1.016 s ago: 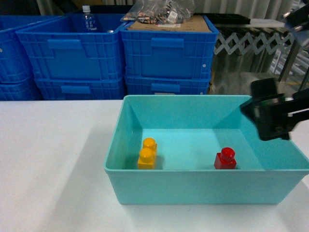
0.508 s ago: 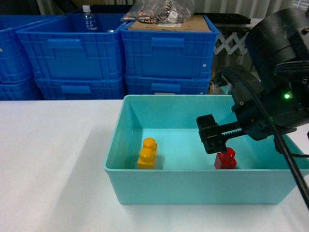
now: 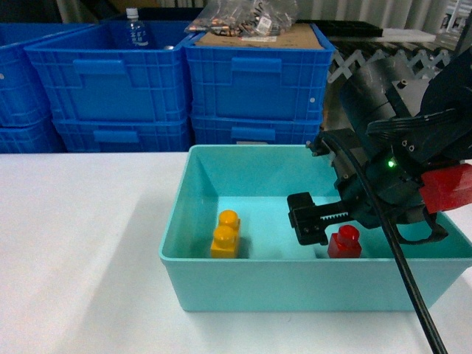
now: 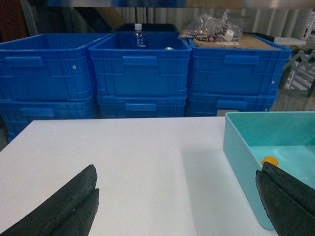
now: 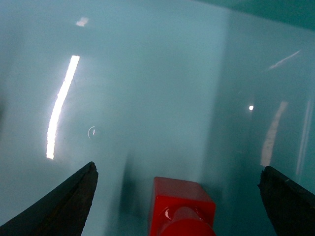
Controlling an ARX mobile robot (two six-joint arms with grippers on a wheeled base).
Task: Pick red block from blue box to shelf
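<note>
The red block (image 3: 344, 242) stands upright on the floor of the blue box (image 3: 295, 284), right of centre near the front wall. My right gripper (image 3: 341, 221) is down inside the box, open, just above and behind the block. In the right wrist view the red block (image 5: 182, 209) lies between the wide-apart fingers (image 5: 74, 201) of the right gripper (image 5: 177, 171), touching neither. My left gripper (image 4: 175, 172) hangs open over the white table, left of the blue box (image 4: 236, 142), holding nothing. The shelf is out of view.
A yellow-orange two-stud brick (image 3: 225, 234) sits in the left part of the box. Dark blue ribbed crates (image 3: 177, 81) are stacked behind the white table (image 3: 81, 251); one holds a bottle (image 3: 133, 29). A black cable (image 3: 402, 265) hangs from the right arm across the box's front right.
The right arm came in from the right and dropped into the box. Its open gripper moved slightly left and lower to sit around the red block. The blocks have not moved.
</note>
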